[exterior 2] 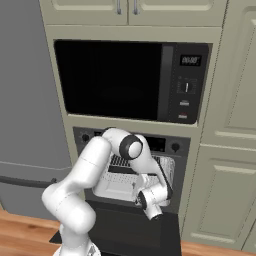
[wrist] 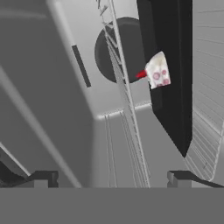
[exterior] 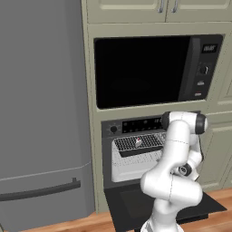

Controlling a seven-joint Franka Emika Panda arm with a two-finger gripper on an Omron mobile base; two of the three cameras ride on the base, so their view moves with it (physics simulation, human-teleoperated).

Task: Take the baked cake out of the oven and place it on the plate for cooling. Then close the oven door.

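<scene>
Fridge (exterior: 41, 113): tall grey body along the left side of both base views; its dark bar handle sits low on the door, cut off at the frame edge.
Microwave (exterior: 154, 68): large black unit built in above the oven, dark glass, control strip on its right side.
Oven (exterior: 131, 154): black front with a control strip, pale grey cavity open; the arm covers the right part of the cavity in the left base view and much of the middle in the right base view.
Oven door (exterior: 131, 206): dropped flat, black, reaching out toward the base; its near edge is partly behind the arm, and the handle is hard to make out.
Wire rack (exterior: 138, 142): pulled-out grid high in the cavity; in the hand view it runs as thin wires up the middle, rolled nearly upright.
Dark tray (wrist: 168, 65): black slab below the rack, its far end cut off at the top of the hand view.
Cake (wrist: 157, 72): small white slice with red spots, on the dark tray in the oven; tiny in the left base view.
Gripper (wrist: 111, 179): fingertips spread wide at the bottom of the hand view, nothing between them, well short of the cake; open grey cavity lies ahead.
</scene>
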